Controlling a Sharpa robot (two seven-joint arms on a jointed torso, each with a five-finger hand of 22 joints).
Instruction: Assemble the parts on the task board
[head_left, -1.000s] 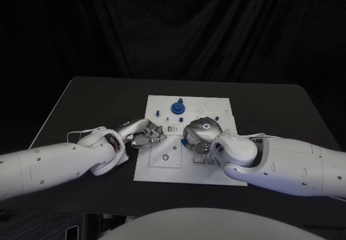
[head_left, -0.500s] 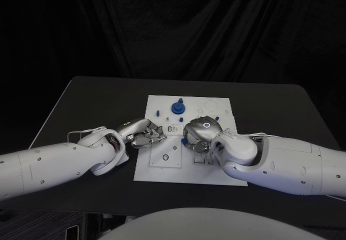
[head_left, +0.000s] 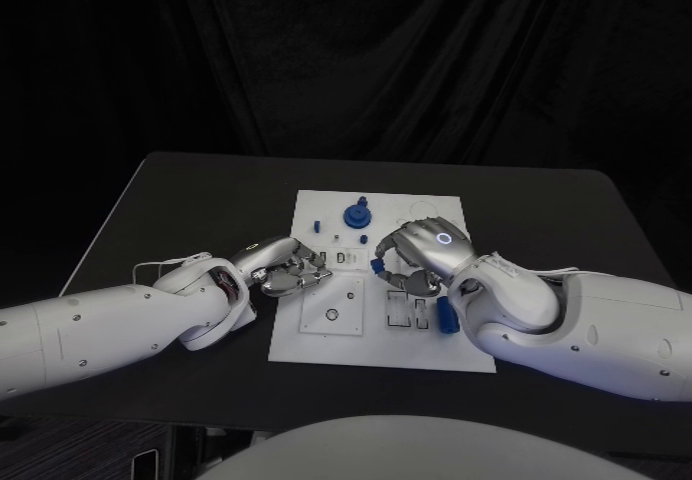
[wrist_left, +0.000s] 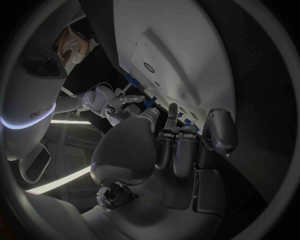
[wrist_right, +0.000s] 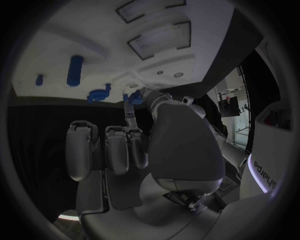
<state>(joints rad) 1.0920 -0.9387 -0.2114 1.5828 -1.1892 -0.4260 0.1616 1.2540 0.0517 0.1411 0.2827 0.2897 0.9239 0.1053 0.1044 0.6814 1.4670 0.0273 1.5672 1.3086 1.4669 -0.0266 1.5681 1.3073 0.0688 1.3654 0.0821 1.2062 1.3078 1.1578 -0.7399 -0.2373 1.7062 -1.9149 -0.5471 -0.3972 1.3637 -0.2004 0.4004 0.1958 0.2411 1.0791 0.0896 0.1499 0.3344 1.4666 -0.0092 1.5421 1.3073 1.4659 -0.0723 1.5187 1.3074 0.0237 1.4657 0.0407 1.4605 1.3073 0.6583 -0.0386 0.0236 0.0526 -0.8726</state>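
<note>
The white task board (head_left: 325, 340) lies in the middle of the black table. A blue round knob (head_left: 355, 214) stands upright near its far edge and also appears as the blue knob (wrist_right: 98, 94) in the right wrist view. My right hand (head_left: 420, 256) hovers over the board's middle and pinches a small blue part (head_left: 379, 268) between thumb and a finger; the right wrist view shows that pinched part (wrist_right: 133, 97). A blue cylinder (head_left: 449, 318) lies on the board beside my right forearm. My left hand (head_left: 289, 268) rests at the board's left edge with curled fingers (wrist_left: 176, 149) and nothing in them.
Rectangular recesses (head_left: 408, 312) and a round hole (head_left: 330, 315) mark the board's near half, and a faint ring outline (head_left: 423, 212) sits at its far right. Both forearms cross the near table. Bare black table (head_left: 173, 200) surrounds the board.
My right hand has moved right and toward the far side with the small blue part, uncovering the blue cylinder on the board. The left hand has stayed put.
</note>
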